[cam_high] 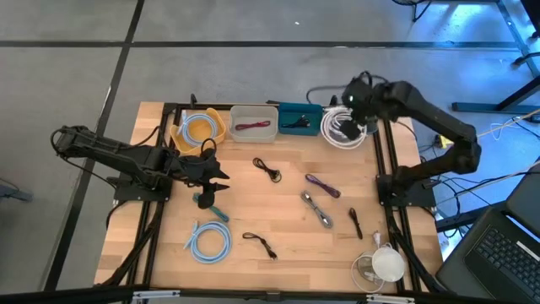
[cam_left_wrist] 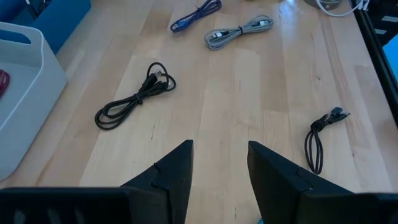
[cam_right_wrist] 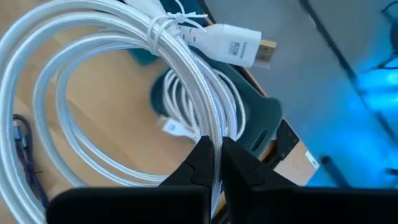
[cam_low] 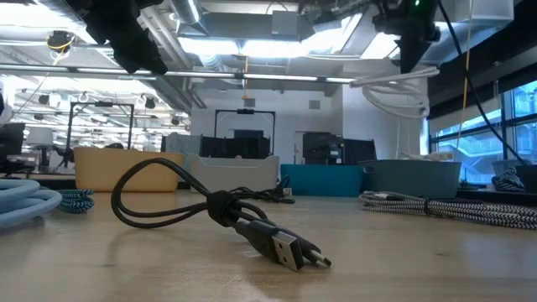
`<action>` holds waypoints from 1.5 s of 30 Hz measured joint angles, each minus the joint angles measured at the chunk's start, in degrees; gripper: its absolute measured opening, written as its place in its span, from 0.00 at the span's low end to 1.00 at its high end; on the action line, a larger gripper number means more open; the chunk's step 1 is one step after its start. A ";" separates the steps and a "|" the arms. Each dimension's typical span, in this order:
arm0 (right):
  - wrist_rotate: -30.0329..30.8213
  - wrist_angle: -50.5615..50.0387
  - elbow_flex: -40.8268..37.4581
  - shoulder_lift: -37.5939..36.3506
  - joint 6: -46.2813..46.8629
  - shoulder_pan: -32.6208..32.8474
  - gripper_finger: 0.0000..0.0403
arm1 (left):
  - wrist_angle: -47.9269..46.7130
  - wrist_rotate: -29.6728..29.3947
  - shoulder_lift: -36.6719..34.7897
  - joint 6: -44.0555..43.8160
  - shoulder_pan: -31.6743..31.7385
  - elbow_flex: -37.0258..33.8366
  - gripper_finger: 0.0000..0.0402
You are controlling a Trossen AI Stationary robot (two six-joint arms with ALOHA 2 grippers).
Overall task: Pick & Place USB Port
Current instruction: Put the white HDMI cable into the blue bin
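Note:
My right gripper (cam_high: 350, 108) is up at the table's far right, shut on a white braided cable coil (cam_right_wrist: 93, 93) with a white plug (cam_right_wrist: 233, 43). The coil hangs over a dark bin (cam_right_wrist: 255, 118) that holds another white cable (cam_right_wrist: 177, 115). In the low view the coil's loops (cam_low: 394, 88) hang under this gripper (cam_low: 411, 38). My left gripper (cam_left_wrist: 219, 152) is open above bare wood at the left (cam_high: 211, 171), touching nothing. Black USB cables lie flat on the table (cam_high: 268, 169), (cam_high: 260, 245), (cam_high: 355, 222), one close to the low camera (cam_low: 226, 210). My right gripper pinches a bunch of the white coil's strands (cam_right_wrist: 214, 134) between its two fingers (cam_right_wrist: 239, 168), coming from above. The coil is lifted clear and hangs below the fingers, its tied part and plug to one side.
Yellow (cam_high: 198, 127), white (cam_high: 253, 122) and teal (cam_high: 299, 118) bins line the far edge beside the dark bin (cam_high: 342, 128). A purple cable (cam_high: 322, 186), a grey braided cable (cam_high: 317, 209), a light blue coil (cam_high: 208, 241), a teal cable (cam_high: 211, 204) and a white object (cam_high: 384, 263) also lie on the table.

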 joint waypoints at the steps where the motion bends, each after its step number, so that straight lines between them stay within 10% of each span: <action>1: -1.23 0.84 0.00 0.33 -1.81 -1.91 0.03 | -0.01 0.00 0.00 0.00 0.00 0.00 0.36; 16: -15.27 2.39 0.00 8.99 -15.24 -24.26 0.03 | -0.01 -0.01 0.00 0.00 0.00 0.00 0.36; 45: -15.40 7.41 -0.07 27.23 -19.43 -29.87 0.06 | 0.00 -0.01 0.00 0.00 0.00 0.00 0.36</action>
